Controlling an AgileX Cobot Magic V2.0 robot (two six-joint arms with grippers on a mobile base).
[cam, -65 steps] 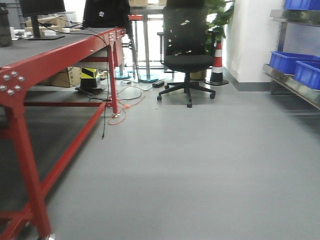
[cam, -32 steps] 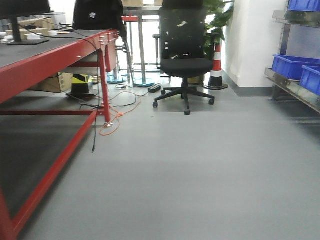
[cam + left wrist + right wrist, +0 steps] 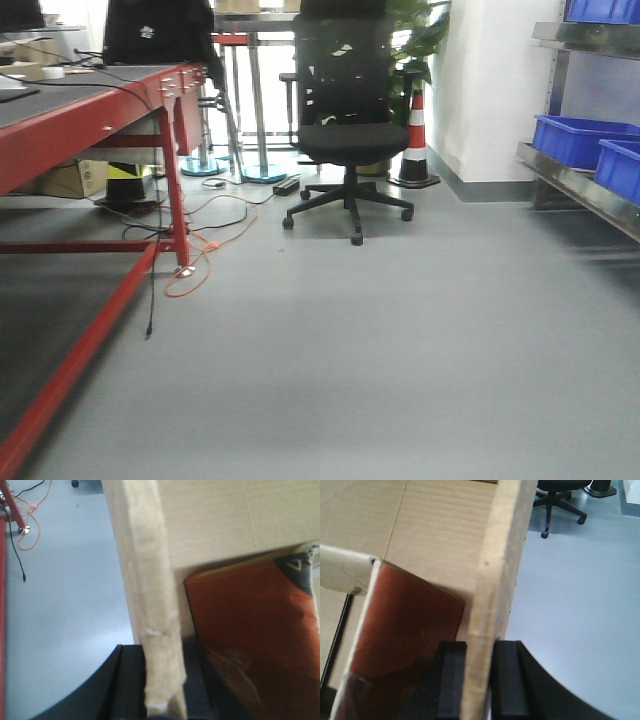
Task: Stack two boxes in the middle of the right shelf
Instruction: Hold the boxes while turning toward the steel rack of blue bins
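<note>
The left gripper (image 3: 162, 690) is clenched on the upright wall of a plain brown cardboard box (image 3: 210, 520). The wall's raw, fuzzy top edge runs away from the camera between the black jaws, one on each face of it. Inside the box, just beside that wall, lies an orange-red packet (image 3: 250, 640) with a grey corner.

The right gripper (image 3: 477, 680) is likewise clamped on a cardboard wall, with a black pad (image 3: 452, 680) on the inner face and another on the outer face. The corrugated inner surface of the box (image 3: 440, 535) spreads to the left of the wall. A red-brown packet with a pale edge (image 3: 405, 630) leans close to the held wall. I cannot tell whether both grippers hold the same box. Other cardboard boxes show in the front view.

In the front view the stainless-steel shelf (image 3: 575, 185) stands at the right edge, with blue plastic bins (image 3: 580, 138) on one level and another level above it. It lies well apart, across open grey floor (image 3: 400, 350). On the left is a red-framed counter (image 3: 90, 105), and an orange cable (image 3: 200, 265) lies looped by its leg. Farther back stand a black office chair (image 3: 345, 100), a red-and-white traffic cone (image 3: 414, 140) and a green plant (image 3: 415, 35).
</note>
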